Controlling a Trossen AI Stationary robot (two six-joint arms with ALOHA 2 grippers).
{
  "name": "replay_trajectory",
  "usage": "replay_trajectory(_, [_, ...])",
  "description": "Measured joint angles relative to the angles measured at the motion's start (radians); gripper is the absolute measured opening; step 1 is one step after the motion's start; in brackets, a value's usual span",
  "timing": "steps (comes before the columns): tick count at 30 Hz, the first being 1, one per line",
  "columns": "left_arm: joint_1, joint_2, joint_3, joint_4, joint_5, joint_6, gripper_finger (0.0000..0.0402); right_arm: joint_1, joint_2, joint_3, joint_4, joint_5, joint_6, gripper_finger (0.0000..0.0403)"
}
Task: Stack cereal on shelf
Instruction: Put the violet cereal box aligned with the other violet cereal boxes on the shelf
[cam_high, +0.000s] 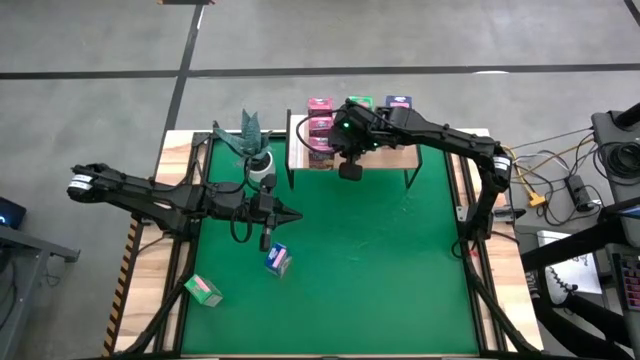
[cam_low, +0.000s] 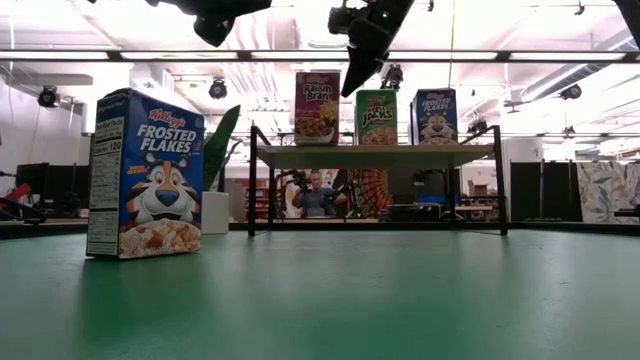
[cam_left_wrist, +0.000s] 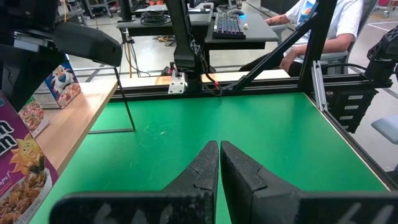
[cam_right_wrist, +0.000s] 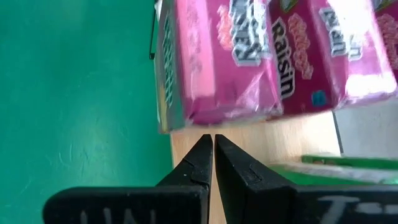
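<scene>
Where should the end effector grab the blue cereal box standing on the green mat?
The blue cereal box stands upright on the green mat, clear of the other things. Come down from above and pinch its two wide printed faces near the top edge; the narrow depth probably fits between the fingers.

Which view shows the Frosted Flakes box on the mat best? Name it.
The low view: the Frosted Flakes box stands upright, front fully readable. The high view shows it only as a small blue box from above. Neither wrist view shows it.
</scene>
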Motion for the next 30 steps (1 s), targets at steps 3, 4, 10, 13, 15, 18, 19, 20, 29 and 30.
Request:
replay_trajectory(3, [0.0, 0.0, 0.0, 0.0, 0.0, 0.0, 0.0, 0.005, -0.013, 0.0, -0.021, 0.005, 0.003, 0.0009])
replay_trajectory(4, [0.0, 0.0, 0.0, 0.0, 0.0, 0.0, 0.0, 0.007, -0.02, 0.0, -0.028, 0.006, 0.008, 0.0009])
replay_trajectory(10, [0.0, 0.0, 0.0, 0.0, 0.0, 0.0, 0.0, 0.046, -0.082, -0.011, -0.051, 0.006, 0.021, 0.0009])
replay_trajectory(13, [0.0, 0.0, 0.0, 0.0, 0.0, 0.0, 0.0, 0.079, -0.131, -0.066, -0.003, 0.006, 0.024, 0.0009])
replay_trajectory(15, [0.0, 0.0, 0.0, 0.0, -0.001, 0.0, 0.0, 0.104, -0.164, -0.124, 0.054, 0.006, 0.034, 0.0009])
replay_trajectory(18, [0.0, 0.0, 0.0, 0.0, -0.001, 0.0, 0.0, 0.141, -0.207, -0.234, 0.168, 0.006, 0.036, 0.0009])
replay_trajectory(19, [0.0, 0.0, 0.0, 0.001, -0.001, 0.0, 0.0, 0.155, -0.22, -0.272, 0.217, 0.007, 0.036, 0.0009])
replay_trajectory(20, [0.0, 0.0, 0.0, 0.001, -0.001, 0.0, 0.0, 0.167, -0.231, -0.311, 0.264, 0.007, 0.036, 0.0009])
replay_trajectory(29, [0.0, 0.0, 0.0, 0.001, -0.001, 0.0, 0.0, 0.253, -0.218, -0.58, 0.667, 0.14, -0.037, 0.0009])
replay_trajectory(30, [0.0, 0.0, 0.0, 0.001, -0.001, 0.0, 0.0, 0.258, -0.206, -0.6, 0.712, 0.153, -0.044, 0.0009])
